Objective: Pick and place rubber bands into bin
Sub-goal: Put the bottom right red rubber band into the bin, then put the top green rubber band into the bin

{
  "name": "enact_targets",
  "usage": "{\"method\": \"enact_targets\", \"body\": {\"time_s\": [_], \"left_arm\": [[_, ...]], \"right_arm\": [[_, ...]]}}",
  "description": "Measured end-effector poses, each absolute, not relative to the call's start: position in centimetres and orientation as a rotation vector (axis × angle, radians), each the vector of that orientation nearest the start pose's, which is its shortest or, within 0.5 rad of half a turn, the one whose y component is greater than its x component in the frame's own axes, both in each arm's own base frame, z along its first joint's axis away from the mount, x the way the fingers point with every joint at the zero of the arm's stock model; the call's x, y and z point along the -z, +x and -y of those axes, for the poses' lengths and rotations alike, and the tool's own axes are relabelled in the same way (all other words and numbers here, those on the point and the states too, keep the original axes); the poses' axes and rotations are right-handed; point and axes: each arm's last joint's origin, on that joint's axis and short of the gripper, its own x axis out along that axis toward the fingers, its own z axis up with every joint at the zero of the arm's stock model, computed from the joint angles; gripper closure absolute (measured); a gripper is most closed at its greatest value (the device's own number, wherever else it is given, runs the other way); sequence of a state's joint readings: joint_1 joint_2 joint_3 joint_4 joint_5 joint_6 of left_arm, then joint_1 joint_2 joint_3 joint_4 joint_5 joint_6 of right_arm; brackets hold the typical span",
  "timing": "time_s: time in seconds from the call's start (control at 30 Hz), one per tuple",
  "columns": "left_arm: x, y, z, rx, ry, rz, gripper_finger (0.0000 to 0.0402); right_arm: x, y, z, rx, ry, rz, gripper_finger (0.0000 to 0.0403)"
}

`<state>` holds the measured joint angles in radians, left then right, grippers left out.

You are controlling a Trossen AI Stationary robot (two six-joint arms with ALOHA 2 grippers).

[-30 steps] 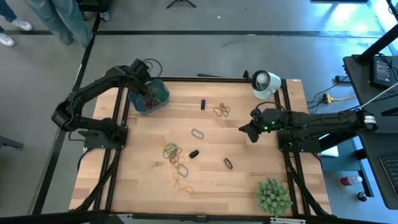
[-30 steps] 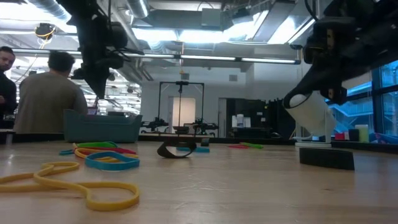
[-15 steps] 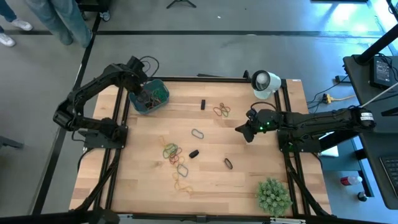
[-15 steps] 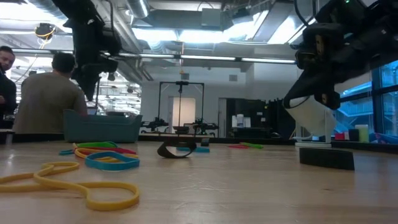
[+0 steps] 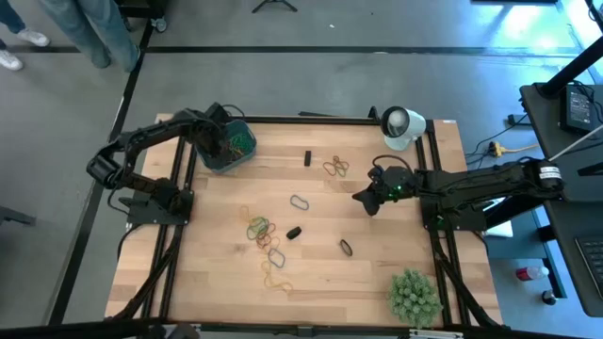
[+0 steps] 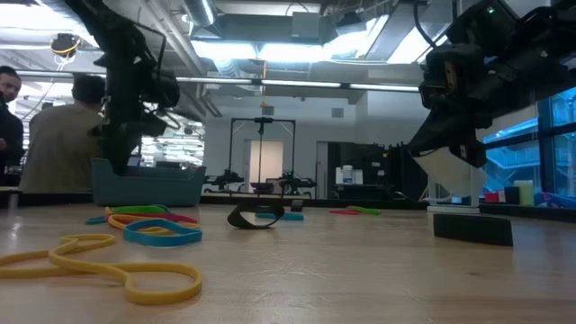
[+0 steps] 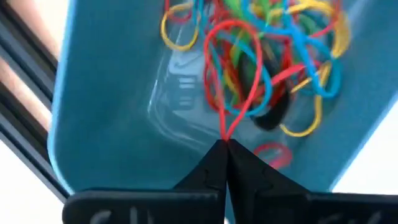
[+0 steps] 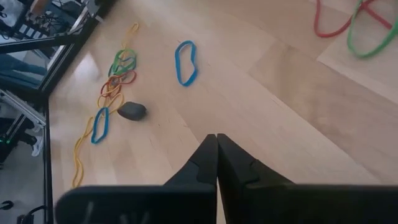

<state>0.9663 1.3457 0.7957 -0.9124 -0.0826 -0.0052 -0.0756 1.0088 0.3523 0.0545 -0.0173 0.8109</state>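
The teal bin [image 5: 236, 151] stands at the table's far left, with a heap of coloured rubber bands [image 7: 273, 56] inside. My left gripper [image 7: 224, 146] points down into the bin and is shut on a red rubber band [image 7: 233, 74]. In the low view it [image 6: 115, 162] reaches down behind the bin's wall [image 6: 148, 186]. My right gripper [image 5: 360, 199] hangs shut over bare wood right of centre and holds nothing. Loose rubber bands lie flat on the table: a cluster [image 5: 261, 229], a blue one [image 8: 185, 62], and a red and green pair [image 5: 335, 168]. My left gripper pinches the red band at one end of its loop [image 7: 224, 132] between the two fingertips, from above, pointing down. The rest of the loop hangs below the fingers over the heap in the bin; whether it rests on the heap I cannot tell.
A white cup-like object [image 5: 400, 125] stands at the far right corner and a spiky green ball [image 5: 415, 295] at the near right. Two small dark pieces [image 5: 307, 157] [image 5: 294, 232] lie among the bands. A yellow band [image 6: 99, 265] lies near the low camera. People stand beyond the table's far left.
My left gripper has gone down into the bin, still shut on the red band. My right gripper has moved a little toward the table's left and lower, staying shut.
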Motion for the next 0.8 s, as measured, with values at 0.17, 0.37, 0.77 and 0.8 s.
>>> {"method": "enact_targets", "body": {"time_s": [0.17, 0.37, 0.77, 0.8], "left_arm": [[-17.5, 12.2, -17.2, -0.860, -0.632, -1.338, 0.0395], [-17.2, 12.3, -17.2, -0.883, -0.613, -1.325, 0.0361], [-17.5, 12.3, -17.4, -0.900, -0.590, -1.332, 0.0266], [-17.8, 12.4, -17.5, -0.900, -0.588, -1.322, 0.0262]], "right_arm": [[-16.9, 19.0, 1.4, 0.298, 0.813, -0.549, 0.0400], [-17.0, 19.0, 1.4, 0.296, 0.813, -0.545, 0.0400], [-17.0, 19.0, 1.4, 0.294, 0.811, -0.544, 0.0400], [-17.0, 19.0, 1.4, 0.294, 0.810, -0.544, 0.0400]]}}
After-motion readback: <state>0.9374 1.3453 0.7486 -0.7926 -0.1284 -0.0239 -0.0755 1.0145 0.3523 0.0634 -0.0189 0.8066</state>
